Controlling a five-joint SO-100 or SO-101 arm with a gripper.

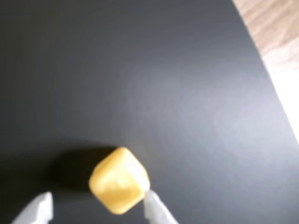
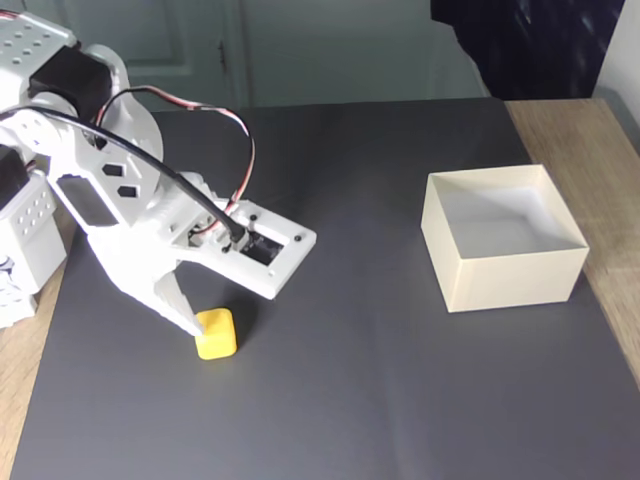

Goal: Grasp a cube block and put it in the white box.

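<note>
In the fixed view the white gripper (image 2: 196,322) is down on the black mat (image 2: 350,400) at left, fingers spread around the yellow cube block (image 2: 216,333), probably lining up a pinch. The wrist view shows one fingertip (image 1: 154,205) touching it, the other apart. The white box (image 2: 503,270) sits empty, well right.

Dark mat (image 2: 340,400) under cube block (image 2: 216,333), white box (image 2: 510,275)

Surface: a dark grey mat (image 2: 350,400) covered the wooden table (image 2: 590,130).
Back: pale door (image 2: 190,50), upper left; dark curtain (image 2: 520,45), upper right.
</note>
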